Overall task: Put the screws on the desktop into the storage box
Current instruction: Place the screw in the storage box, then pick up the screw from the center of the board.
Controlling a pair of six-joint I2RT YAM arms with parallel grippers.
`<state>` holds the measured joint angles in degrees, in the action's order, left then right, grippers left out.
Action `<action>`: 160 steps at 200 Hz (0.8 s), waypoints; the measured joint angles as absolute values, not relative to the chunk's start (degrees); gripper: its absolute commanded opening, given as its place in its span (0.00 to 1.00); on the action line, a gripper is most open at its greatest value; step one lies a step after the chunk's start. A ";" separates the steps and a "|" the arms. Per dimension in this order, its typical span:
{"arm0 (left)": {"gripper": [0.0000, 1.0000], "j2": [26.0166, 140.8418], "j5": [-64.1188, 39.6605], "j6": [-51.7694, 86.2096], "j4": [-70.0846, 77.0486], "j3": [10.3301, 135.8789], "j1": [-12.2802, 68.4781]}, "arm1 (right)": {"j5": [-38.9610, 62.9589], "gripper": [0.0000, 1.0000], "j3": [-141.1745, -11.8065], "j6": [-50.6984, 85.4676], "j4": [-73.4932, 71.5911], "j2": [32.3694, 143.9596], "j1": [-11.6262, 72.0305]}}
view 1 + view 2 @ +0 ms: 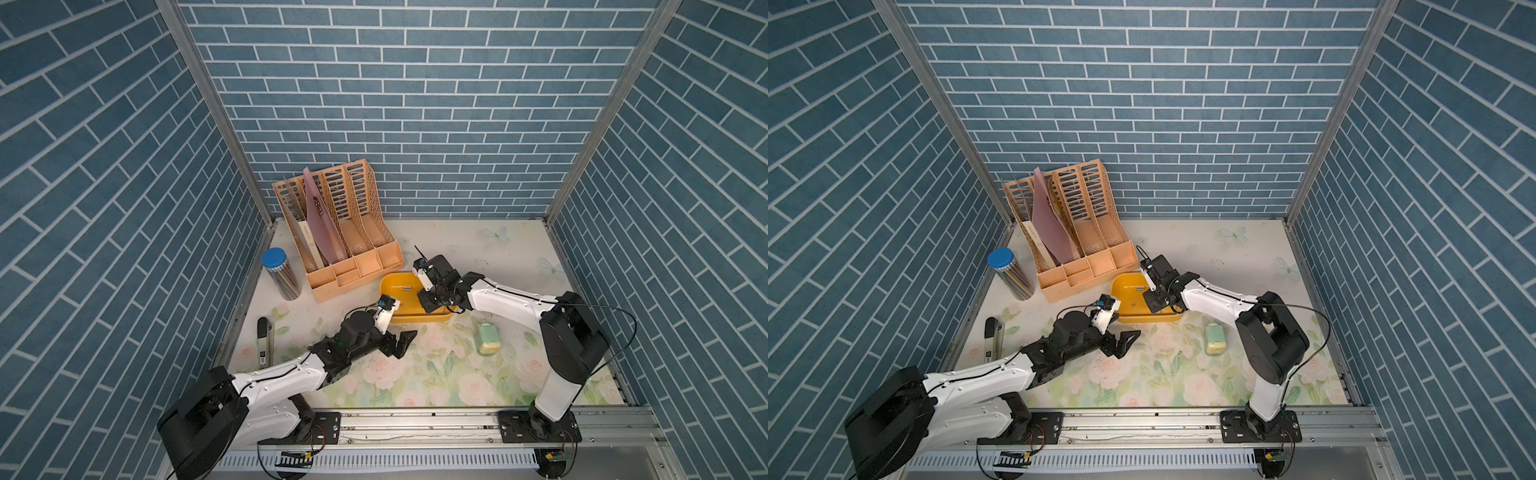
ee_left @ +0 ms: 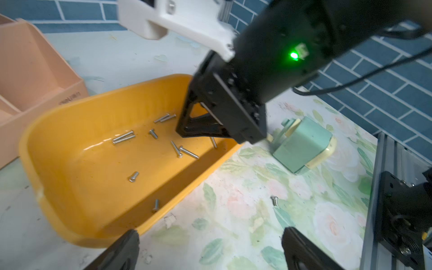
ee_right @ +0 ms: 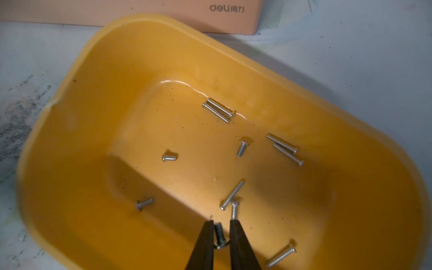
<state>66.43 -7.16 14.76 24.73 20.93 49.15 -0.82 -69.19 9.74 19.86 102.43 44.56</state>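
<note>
Found the right gripper point(image 3: 221, 221) low inside the shallow yellow-orange plastic storage box point(image 3: 70, 117), tips narrowly apart, a short screw point(image 3: 218, 231) in the gap; could not tell held from loose. Counted about ten slim silvery metal screws point(image 3: 218, 109) scattered on the box floor. Saw the left gripper point(image 2: 210, 236) spread wide, empty, near the box, low over the cream rose-printed desktop point(image 1: 457, 249). Spotted one screw point(image 2: 274, 201) there near a small pale green case point(image 2: 304, 145). Logged blue brick-pattern walls point(image 1: 415, 104) on three sides. Noted both arms stretched forward, wrists dipped.
</note>
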 measured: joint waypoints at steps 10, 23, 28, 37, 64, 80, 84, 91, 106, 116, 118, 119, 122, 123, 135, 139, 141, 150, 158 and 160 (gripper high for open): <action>0.94 67.37 -6.09 14.63 24.69 21.04 51.40 | -0.54 0.26 -69.58 8.93 20.23 103.20 44.36; 0.92 69.10 -4.71 14.63 24.64 21.58 54.17 | 0.67 0.29 -69.63 8.38 20.60 103.46 43.99; 0.91 69.97 -4.25 14.63 24.58 21.98 55.16 | 1.10 0.29 -69.80 8.14 20.88 103.55 43.90; 0.91 71.64 -3.27 14.55 24.27 23.07 56.82 | 1.76 0.30 -70.46 7.77 21.45 103.90 43.79; 0.90 77.58 -1.37 14.48 24.82 26.68 60.88 | 3.16 0.30 -71.64 7.11 21.50 103.92 43.35; 0.90 81.08 0.38 14.35 24.51 28.88 62.87 | 4.40 0.30 -70.96 7.07 20.99 102.85 42.83; 0.91 82.17 1.17 14.33 24.29 29.69 63.48 | 4.51 0.30 -70.48 7.07 20.71 102.19 42.68; 0.91 83.85 2.57 14.28 23.86 31.20 64.45 | 4.71 0.30 -68.99 7.09 20.08 100.55 42.41; 0.90 86.89 4.71 14.28 23.94 34.04 66.24 | 4.84 0.30 -65.21 7.18 19.33 95.53 41.80; 0.89 88.29 5.69 14.33 23.92 35.46 66.96 | 4.82 0.30 -62.54 7.25 18.92 91.22 41.15; 0.88 88.55 5.93 14.33 23.90 35.77 67.09 | 4.80 0.30 -61.98 7.27 18.74 90.30 41.04; 0.88 88.64 6.02 14.33 23.92 35.83 67.13 | 4.82 0.30 -61.65 7.27 18.68 89.71 40.95; 0.88 89.10 6.26 14.33 23.92 36.27 67.26 | 4.80 0.30 -61.08 7.27 18.59 88.64 40.71; 0.88 89.19 6.31 14.33 23.92 36.36 67.31 | 4.80 0.30 -60.75 7.31 18.46 87.99 40.58; 0.85 91.02 6.81 14.35 23.83 38.02 67.59 | 4.64 0.30 -58.15 7.64 17.63 83.05 39.35; 0.84 91.68 6.87 14.31 23.68 38.61 67.70 | 4.58 0.30 -57.23 7.66 17.17 81.60 38.94; 0.84 92.12 6.87 14.33 23.57 39.00 67.72 | 4.54 0.30 -56.86 7.68 17.04 80.93 38.72; 0.80 93.86 7.09 14.37 22.96 40.58 67.83 | 4.32 0.30 -54.46 7.77 15.99 77.19 37.41; 0.78 95.39 7.27 14.39 22.41 41.95 68.03 | 4.27 0.30 -52.64 7.97 15.53 74.46 36.47; 0.78 95.81 7.33 14.24 22.09 42.41 68.12 | 4.27 0.30 -52.01 8.10 15.09 73.60 36.03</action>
